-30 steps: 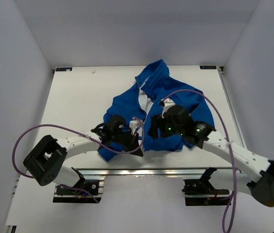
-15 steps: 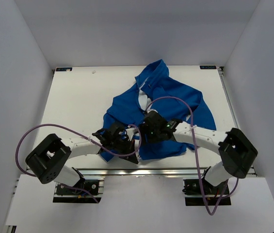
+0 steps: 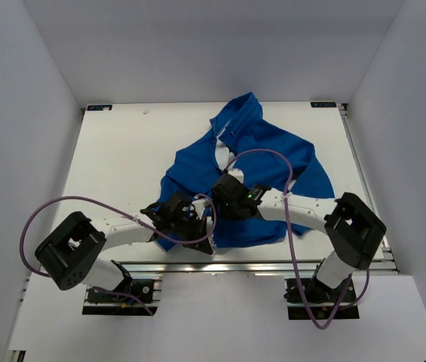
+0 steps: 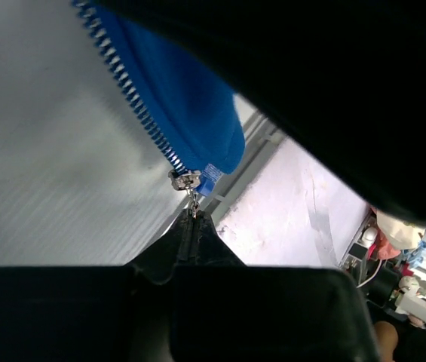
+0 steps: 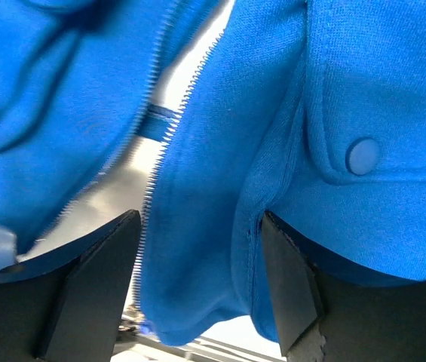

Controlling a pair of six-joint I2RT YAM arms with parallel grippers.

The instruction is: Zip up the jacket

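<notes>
Your jacket [image 3: 273, 162] lies spread over the middle of the worktop [image 3: 122, 151], collar toward the far edge and hem at the near edge. Your left gripper [image 4: 192, 226] is pinched closed on the zipper pull [image 4: 191, 202] at the bottom of one front edge. Your right gripper [image 5: 197, 286] sits just beside it, jaws spread wide astride the same front edge.

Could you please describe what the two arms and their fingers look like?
Both the left arm and right arm have white links and boxy black joints, each trailing a looping purple cable. The right wrist shows small green lights. The fingers are plain black, flat and wedge-like.
</notes>
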